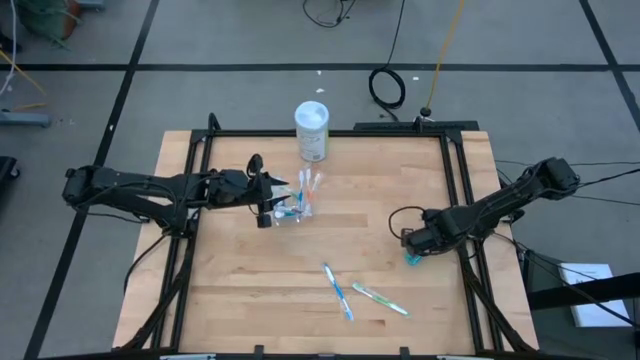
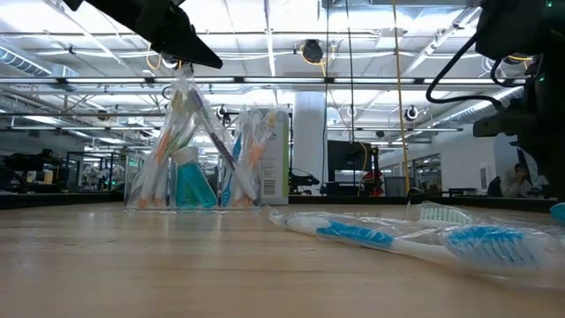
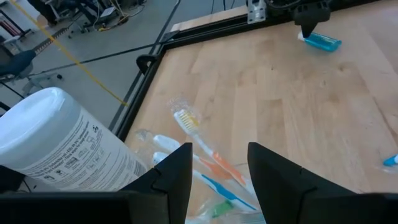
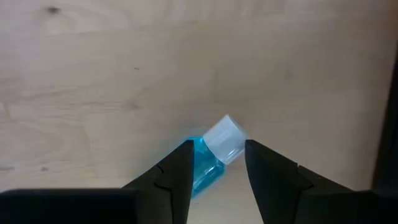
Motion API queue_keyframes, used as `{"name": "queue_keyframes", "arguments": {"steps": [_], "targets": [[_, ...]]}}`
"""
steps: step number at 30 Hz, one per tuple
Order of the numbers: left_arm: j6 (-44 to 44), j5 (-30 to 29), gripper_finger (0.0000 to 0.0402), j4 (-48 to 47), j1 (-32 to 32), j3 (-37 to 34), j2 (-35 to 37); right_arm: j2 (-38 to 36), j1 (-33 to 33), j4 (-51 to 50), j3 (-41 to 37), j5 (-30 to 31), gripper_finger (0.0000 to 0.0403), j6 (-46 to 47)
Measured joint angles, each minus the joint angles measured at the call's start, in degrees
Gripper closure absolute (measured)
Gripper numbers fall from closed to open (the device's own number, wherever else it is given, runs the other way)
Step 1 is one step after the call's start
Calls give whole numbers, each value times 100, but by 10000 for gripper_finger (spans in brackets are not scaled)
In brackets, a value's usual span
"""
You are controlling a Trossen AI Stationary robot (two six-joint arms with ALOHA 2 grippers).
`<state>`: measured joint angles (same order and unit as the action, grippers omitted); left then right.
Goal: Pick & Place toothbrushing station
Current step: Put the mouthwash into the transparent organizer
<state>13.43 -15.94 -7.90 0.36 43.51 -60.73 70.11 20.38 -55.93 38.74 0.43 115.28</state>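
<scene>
The clear plastic cup stands on the wooden worktop, just in front of the white canister at the far edge, and serves here as the reference landmark. It holds a bundle of toothbrushes whose heads fan out toward the canister, plus a blue tube standing inside (seen through the cup wall in the low view). The left pincer sits at the cup on its left side; in its wrist view the two dark fingers stand apart with the wrapped brushes showing between them, though whether they press the cup wall cannot be told. The right pincer is well to the right of the cup, near the worktop's right rail, lowered over a second blue tube lying flat on the wood. Its fingers straddle that tube at the white cap, one on each side, pressed against it, so the grip is closed on the tube. Two further toothbrushes lie loose on the worktop, nearer the front edge than the cup: a blue-handled one and a green-handled one just to its right.
</scene>
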Motion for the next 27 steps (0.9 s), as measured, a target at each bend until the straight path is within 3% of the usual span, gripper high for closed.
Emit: {"name": "queue_keyframes", "arguments": {"steps": [18,27], "targets": [[-214,50,240,-118,0,0,0,-315,88,-26,105,127,270,758],[-228,107,240,-227,0,0,0,-299,456,-154,105,129,269,1726]]}}
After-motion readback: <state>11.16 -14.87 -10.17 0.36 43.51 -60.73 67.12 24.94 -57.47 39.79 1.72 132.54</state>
